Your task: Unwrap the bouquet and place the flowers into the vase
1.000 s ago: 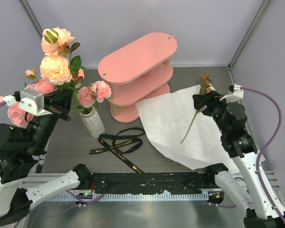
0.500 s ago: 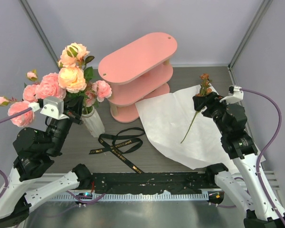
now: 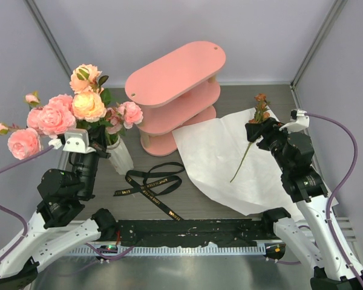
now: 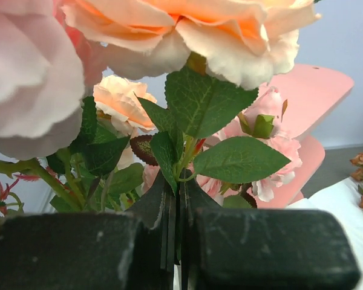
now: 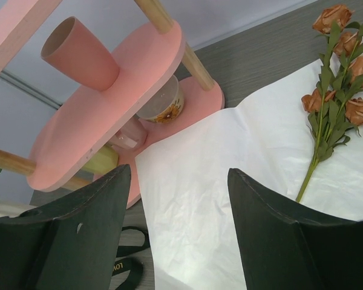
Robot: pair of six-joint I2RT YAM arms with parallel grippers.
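While both arms reach in from six o'clock, black ribbon [image 3: 150,184]: loose and looped on the grey table [image 3: 242,96], about seven o'clock of centre.
White paper [image 3: 224,163]: spread open and flat at four o'clock, with one corner running up to the foot of the shelf.
The vase [image 3: 120,158]: upright at nine o'clock, just beside the shelf's foot, and a pink rose rises from its mouth.
Left gripper [image 4: 175,202]: clamped tight on green stems of the flowers, right at the vase's rim on its nine o'clock side. The wrist view shows leaves squeezed up between the fingers.
The flowers [image 3: 88,106]: big pink and peach heads fan out above the vase and off toward ten o'clock. Whether the stem ends sit inside the vase, I cannot tell.
Right gripper [image 5: 178,172]: jaws wide and nothing between them, hovering over the paper at two o'clock.
Brown-rose stem [image 5: 327,121]: flat on the paper with its heads toward one o'clock. It lies off to the side of those open jaws and well apart from the vase.
Pink shelf [image 3: 175,72]: three oval tiers at twelve o'clock, with a pink cup [image 5: 78,51] on one tier.
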